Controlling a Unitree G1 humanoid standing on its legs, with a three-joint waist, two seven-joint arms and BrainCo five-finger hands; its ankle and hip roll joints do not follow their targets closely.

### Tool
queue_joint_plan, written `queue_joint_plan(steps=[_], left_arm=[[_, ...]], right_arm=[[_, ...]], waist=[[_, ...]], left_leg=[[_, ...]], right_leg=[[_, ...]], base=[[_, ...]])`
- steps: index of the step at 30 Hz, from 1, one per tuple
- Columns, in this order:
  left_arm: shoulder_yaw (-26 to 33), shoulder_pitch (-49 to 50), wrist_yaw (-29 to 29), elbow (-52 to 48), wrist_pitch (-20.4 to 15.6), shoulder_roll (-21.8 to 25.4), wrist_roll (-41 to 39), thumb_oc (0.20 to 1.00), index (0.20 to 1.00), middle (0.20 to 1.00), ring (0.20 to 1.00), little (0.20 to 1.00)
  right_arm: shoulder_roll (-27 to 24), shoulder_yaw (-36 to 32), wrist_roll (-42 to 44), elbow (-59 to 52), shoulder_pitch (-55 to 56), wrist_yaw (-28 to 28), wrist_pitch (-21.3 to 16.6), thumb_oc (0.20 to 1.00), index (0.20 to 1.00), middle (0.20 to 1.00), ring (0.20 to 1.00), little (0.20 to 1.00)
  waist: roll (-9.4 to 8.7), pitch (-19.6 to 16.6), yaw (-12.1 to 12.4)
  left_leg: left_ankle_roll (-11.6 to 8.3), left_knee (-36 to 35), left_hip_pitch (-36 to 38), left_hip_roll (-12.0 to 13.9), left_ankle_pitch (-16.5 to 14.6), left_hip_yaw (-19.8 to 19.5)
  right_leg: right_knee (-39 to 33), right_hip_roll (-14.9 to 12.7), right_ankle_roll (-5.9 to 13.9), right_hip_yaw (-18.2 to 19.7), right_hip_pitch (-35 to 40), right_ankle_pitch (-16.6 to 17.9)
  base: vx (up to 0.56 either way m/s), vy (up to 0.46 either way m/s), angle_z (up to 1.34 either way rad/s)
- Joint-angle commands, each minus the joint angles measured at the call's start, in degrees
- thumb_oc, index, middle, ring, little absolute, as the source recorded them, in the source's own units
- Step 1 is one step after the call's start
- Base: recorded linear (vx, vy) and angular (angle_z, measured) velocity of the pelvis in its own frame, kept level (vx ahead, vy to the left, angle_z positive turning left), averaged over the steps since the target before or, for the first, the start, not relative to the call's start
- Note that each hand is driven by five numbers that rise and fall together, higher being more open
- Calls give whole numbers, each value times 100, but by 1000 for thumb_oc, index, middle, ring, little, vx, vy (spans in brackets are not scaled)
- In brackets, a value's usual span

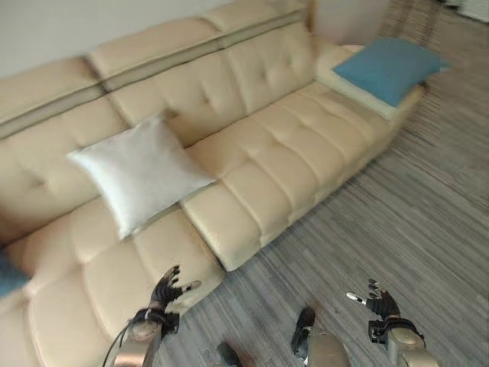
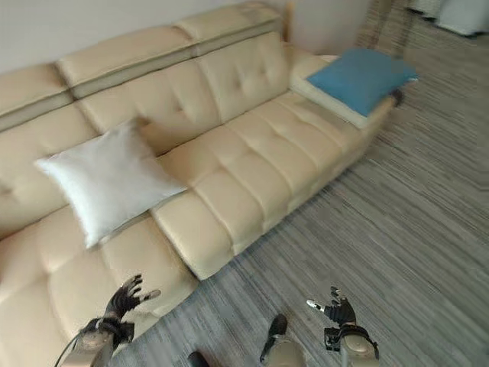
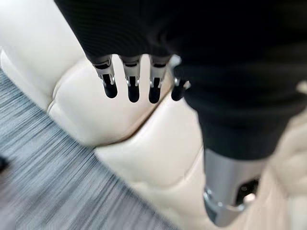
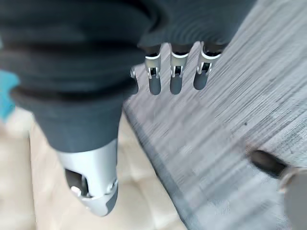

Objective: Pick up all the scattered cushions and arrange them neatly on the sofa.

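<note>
One blue cushion cut off at sofa's left edge

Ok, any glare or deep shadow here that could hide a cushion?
Left eye view: even light; the white cushion has a soft sheen yet stands out from the sofa, and the blue cushion is plainly lit. Left wrist view: the left hand and its dark cover block much. Right wrist view: the right hand likewise, over the floor.
</note>
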Motion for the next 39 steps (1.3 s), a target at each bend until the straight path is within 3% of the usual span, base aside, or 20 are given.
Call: queue_joint_plan(steps=[1,5,6,9,10,12,14,16,17,20,22,26,29,30,33,36,39], left_arm=[[-195,-528,-35,-77,-126,69,258,1000,1000,1000,1000,1000],[-209,-600,28,-55,-195,-32,68,1000,1000,1000,1000,1000],[-222,-609,103,-90,-231,-55,-64,1000,1000,1000,1000,1000],[-233,-616,134,-90,-246,-78,-114,1000,1000,1000,1000,1000],[-264,-563,250,-145,-324,-182,-285,1000,1000,1000,1000,1000],[-263,-554,302,-149,-333,-241,-333,1000,1000,1000,1000,1000],[-276,-516,323,-149,-359,-302,-346,1000,1000,1000,1000,1000],[-291,-496,346,-161,-359,-332,-350,1000,1000,1000,1000,1000],[-331,-564,387,-103,-361,-319,-332,1000,1000,1000,1000,1000],[-325,-605,401,-87,-381,-267,-315,1000,1000,1000,1000,1000],[-308,-562,407,-78,-405,-236,-282,1000,1000,1000,1000,1000],[-346,-507,323,-57,-366,-113,-199,1000,1000,1000,1000,1000],[-288,-447,274,-128,-314,-2,-136,1000,1000,1000,1000,1000],[-261,-448,276,-161,-287,62,-102,1000,1000,1000,1000,1000],[-201,-446,286,-217,-288,95,-80,1000,1000,1000,1000,1000],[-166,-498,286,-313,-299,80,-100,1000,1000,1000,1000,1000],[-137,-576,305,-286,-311,88,-104,1000,1000,1000,1000,1000]], right_arm=[[-114,-372,144,122,-137,-222,-227,1000,1000,1000,1000,1000],[-143,-294,265,179,-121,-233,-270,1000,1000,1000,1000,1000],[-201,-194,264,110,-207,-259,-279,1000,1000,1000,1000,1000],[-246,-154,244,39,-241,-263,-284,1000,1000,1000,1000,1000],[-322,-10,163,-90,-343,-225,-285,1000,1000,1000,1000,1000],[-349,56,126,-196,-412,-219,-302,1000,1000,1000,1000,1000],[-375,119,98,-219,-500,-232,-343,1000,1000,1000,1000,1000],[-386,196,73,-227,-584,-253,-369,1000,1000,1000,1000,1000],[-378,232,76,-178,-635,-306,-387,1000,1000,1000,1000,1000],[-361,262,92,-149,-691,-329,-378,1000,1000,1000,1000,1000],[-337,279,53,-150,-702,-281,-380,1000,1000,1000,1000,1000],[-253,210,57,-79,-684,-227,-343,1000,1000,1000,1000,1000],[-114,204,28,-6,-636,-160,-306,1000,1000,1000,1000,1000],[-72,225,20,2,-644,-103,-269,1000,1000,1000,1000,1000],[-15,206,-39,-57,-572,-90,-280,1000,1000,1000,1000,1000],[-22,183,-51,-45,-638,-91,-267,1000,1000,1000,1000,1000],[-41,190,-41,-42,-681,-118,-240,1000,1000,1000,1000,1000]], waist=[[-12,30,-7],[15,-20,-169],[36,17,-119],[58,38,-65],[28,102,113],[-45,158,263],[-141,209,454],[-98,234,607],[-44,276,705],[-10,324,807],[34,276,816],[-18,141,766],[-42,180,764],[-16,258,700],[51,336,643],[67,396,566],[-2,443,509]], left_leg=[[-93,289,174,-117,-615,-636],[-345,1112,169,412,-555,-464],[-482,1838,16,698,-250,-614],[-570,2144,-69,797,-105,-845],[-424,2582,-510,529,-143,-1921],[-294,2435,-801,215,-466,-2500],[-176,1789,-1158,-328,-576,-3250],[-235,1037,-1398,-567,-161,-3761],[-271,594,-1724,-604,243,-3995],[-270,200,-1723,-622,409,-4072],[-202,191,-1585,-688,372,-4177],[6,193,-1346,-822,213,-3977],[197,256,-1161,-875,31,-3771],[316,258,-1018,-872,-58,-3680],[408,123,-698,-865,-199,-3505],[363,40,-432,-875,-387,-3424],[288,42,-232,-916,-564,-3367]], right_leg=[[-575,17,292,534,7,253],[-833,344,77,834,222,15],[-948,616,-100,1053,373,-148],[-1004,768,-206,1160,435,-234],[-1097,951,-325,1603,599,-415],[-1118,955,-271,1958,645,-449],[-1192,946,-211,2300,681,-378],[-1281,1071,-154,2547,767,-384],[-1327,1179,-150,2694,857,-422],[-1280,1265,-118,2941,949,-517],[-1232,1236,-47,3098,1026,-590],[-976,1025,72,3301,986,-640],[-12,929,246,3437,626,-614],[738,882,383,3454,288,-348],[1425,723,438,3192,-205,-112],[616,618,310,2788,-420,-84],[-466,553,369,2527,-610,223]], base=[[245,-330,-85],[243,-299,-47],[249,-277,-81],[211,-143,-98],[287,-39,-55],[281,19,-89],[218,76,-115],[250,81,-92],[262,94,-89],[226,129,-44],[263,203,-93],[227,188,-49],[166,159,-29],[201,195,-36],[184,136,-36],[251,4,-6],[269,-89,-7]])
